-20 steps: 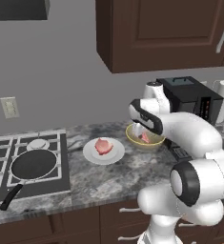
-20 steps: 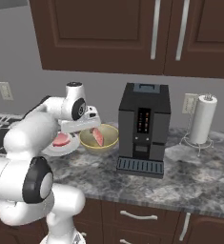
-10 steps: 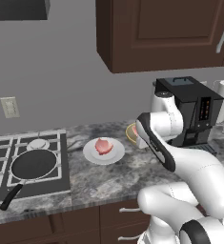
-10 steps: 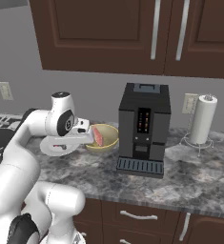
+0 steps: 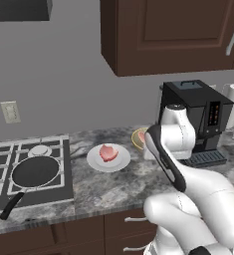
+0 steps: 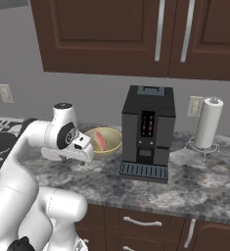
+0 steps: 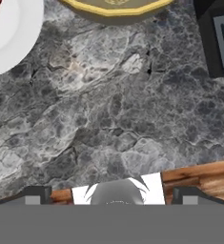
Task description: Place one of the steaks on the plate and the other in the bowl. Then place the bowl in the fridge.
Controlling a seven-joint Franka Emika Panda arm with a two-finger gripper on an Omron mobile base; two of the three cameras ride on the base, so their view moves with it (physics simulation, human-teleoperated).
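Bowl (image 6: 104, 142): yellowish-tan, round, holding a pinkish-red steak (image 6: 100, 140) inside.

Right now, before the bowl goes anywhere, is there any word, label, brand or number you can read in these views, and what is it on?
None can be read.
coffee machine: small red and pale marks on its front panel, too small to read.
bowl, plate and paper towel roll: no print visible.
wall outlet: plain, no lettering.
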